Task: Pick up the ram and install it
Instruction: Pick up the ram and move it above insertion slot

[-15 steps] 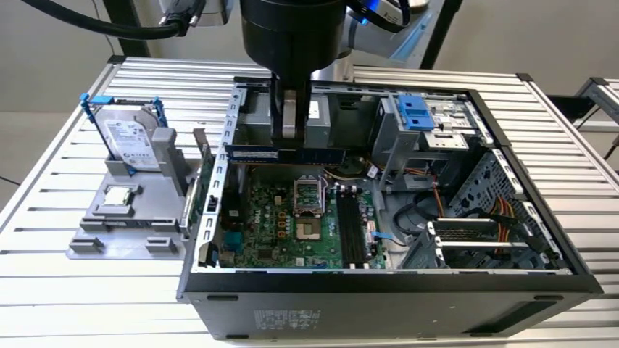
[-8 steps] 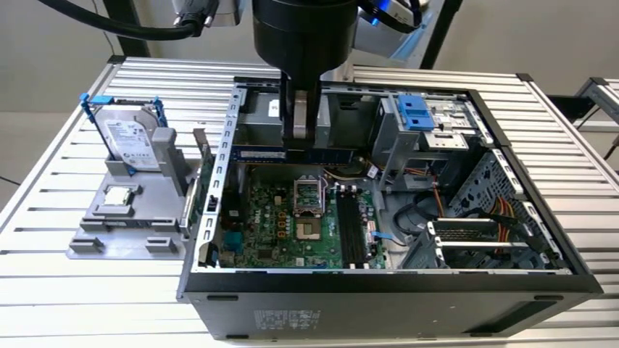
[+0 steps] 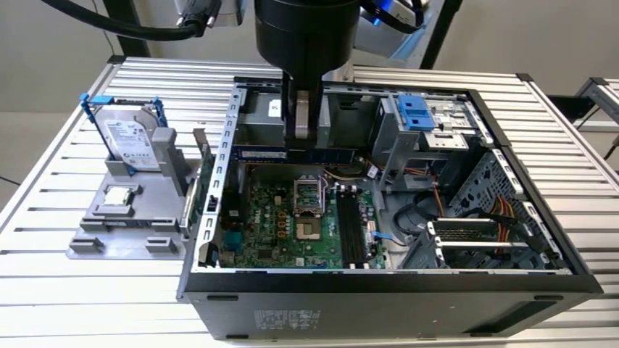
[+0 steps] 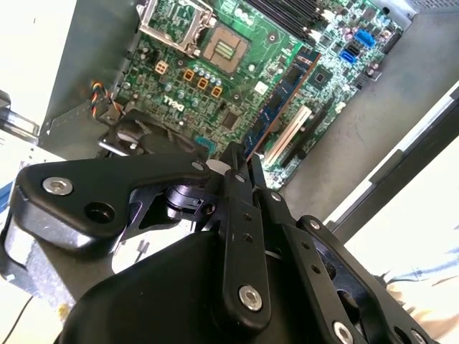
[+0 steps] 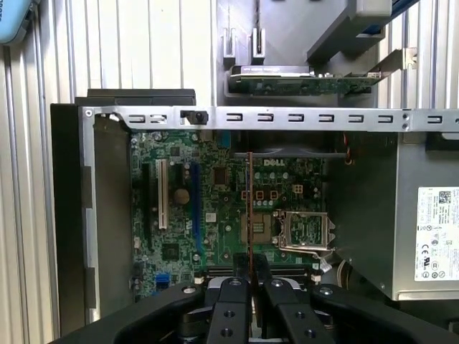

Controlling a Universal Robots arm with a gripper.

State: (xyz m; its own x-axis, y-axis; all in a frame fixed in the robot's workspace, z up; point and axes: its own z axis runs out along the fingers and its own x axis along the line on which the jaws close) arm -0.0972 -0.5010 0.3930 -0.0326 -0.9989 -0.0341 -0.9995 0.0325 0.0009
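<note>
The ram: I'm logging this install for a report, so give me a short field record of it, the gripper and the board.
ram: gripped on edge, held above the motherboard
gripper: shut on the ram, above the open computer case
memory slots: black, no stick seated
hard drive: upright in a grey stand outside the case

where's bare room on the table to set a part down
Bare slats of the ribbed metal table lie at the exterior view's left, nearer the camera than the grey plastic holder, and, on its right, in a strip past the open black computer case. Inside the case is crowded: green motherboard, cables, and above it the gripper shut on the dark blue ram stick.
</note>
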